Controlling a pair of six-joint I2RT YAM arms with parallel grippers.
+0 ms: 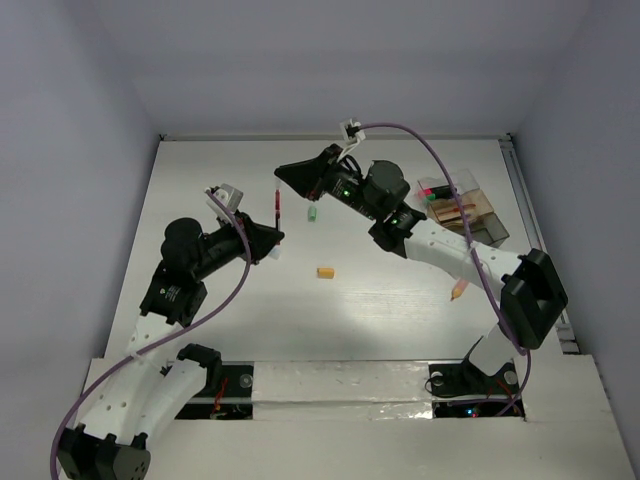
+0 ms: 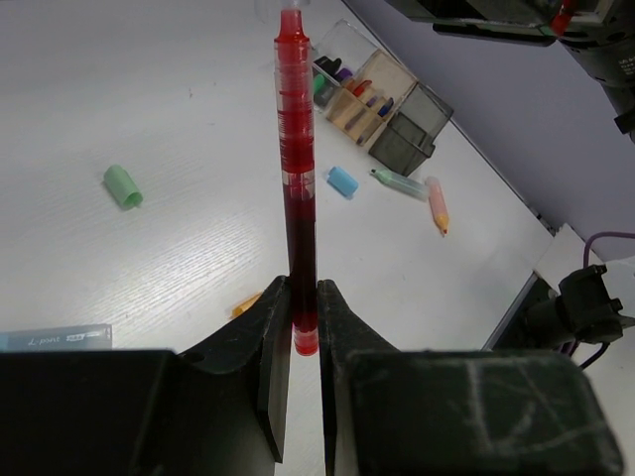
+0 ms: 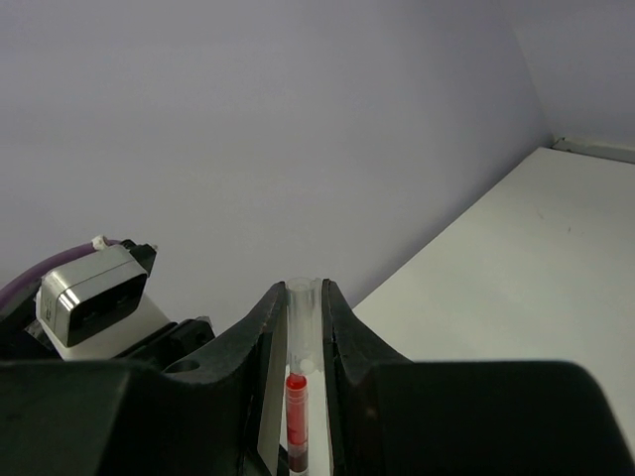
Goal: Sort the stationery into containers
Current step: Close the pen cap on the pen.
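left gripper [image 2: 304, 297] clamped on red pen [image 2: 296, 149], lower end | right gripper [image 3: 303, 297] clamped on its clear end | pen held above tabletop [image 1: 400, 290] | compartment box [image 1: 465, 208] far right

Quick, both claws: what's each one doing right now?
Left claw: closed on the red pen.
Right claw: closed on the same pen's clear-capped end.
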